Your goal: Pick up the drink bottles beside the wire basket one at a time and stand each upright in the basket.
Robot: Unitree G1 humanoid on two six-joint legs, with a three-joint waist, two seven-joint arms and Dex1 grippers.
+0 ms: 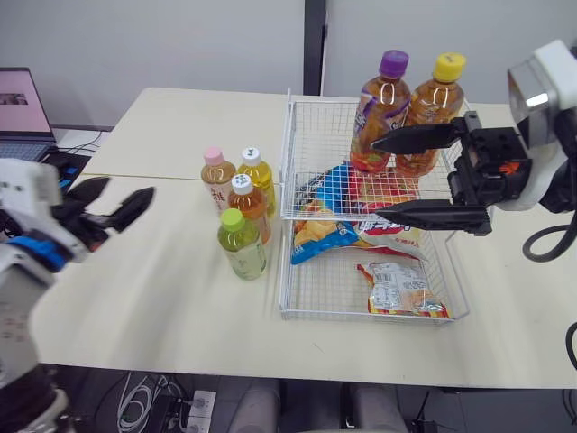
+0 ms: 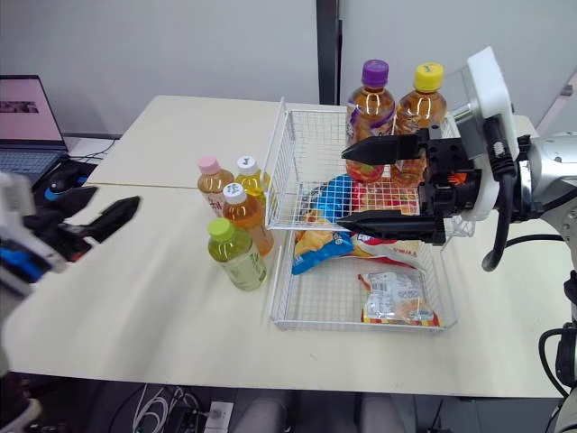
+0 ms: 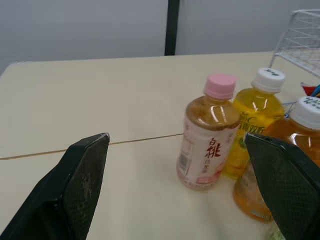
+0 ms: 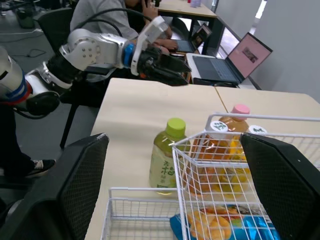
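Several bottles stand together on the table just left of the wire basket [image 1: 283, 271]: a pink-capped one [image 1: 215, 177], a white-capped yellow one [image 1: 257, 171], a white-capped orange one [image 1: 245, 203] and a green-capped one [image 1: 240, 244]. At the basket's far end, a purple-capped bottle [image 1: 380, 108] and a yellow-capped bottle [image 1: 435, 106] stand upright. My right gripper [image 1: 377, 176] hovers open over the basket in front of those two, holding nothing. Out to the left of the bottle group, my left gripper [image 1: 126, 189] is open and empty, pointing toward the pink-capped bottle [image 3: 209, 132].
Snack bags [image 1: 361, 225] and a flat packet [image 1: 397, 289] lie on the basket floor. A laptop [image 1: 22, 104] sits at the far left on another desk. A person [image 4: 100, 15] sits at a desk in the right wrist view.
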